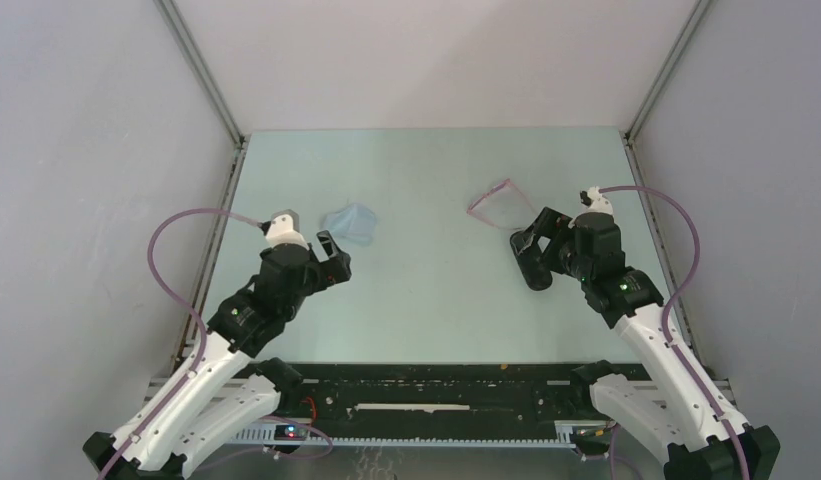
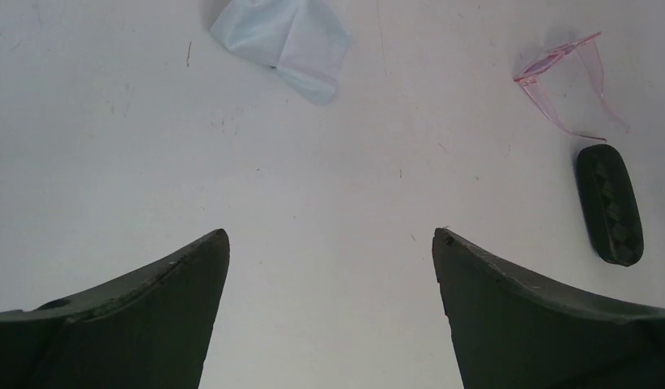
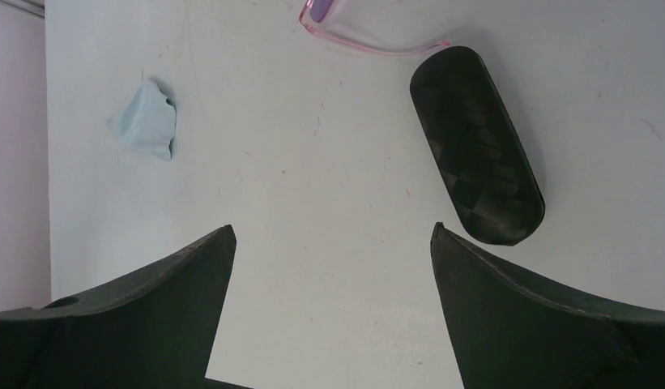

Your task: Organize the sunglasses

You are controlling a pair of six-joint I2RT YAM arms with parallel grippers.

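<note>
The sunglasses (image 1: pixel 493 203), thin pink translucent frame with arms unfolded, lie on the table right of centre. They also show in the left wrist view (image 2: pixel 549 64) and at the top edge of the right wrist view (image 3: pixel 377 49). A closed black checker-textured case (image 1: pixel 534 270) lies just near of them, also in the wrist views (image 2: pixel 610 204) (image 3: pixel 477 146). My right gripper (image 1: pixel 534 233) (image 3: pixel 332 228) is open and empty, hovering beside the case's far end. My left gripper (image 1: pixel 336 255) (image 2: pixel 330 235) is open and empty, near of the light blue cloth (image 1: pixel 349 222).
The crumpled cloth also shows in the wrist views (image 2: pixel 282 40) (image 3: pixel 147 121). White enclosure walls stand on the left, right and back of the pale table (image 1: pixel 426 170). A black rail (image 1: pixel 436 385) runs along the near edge between the arm bases.
</note>
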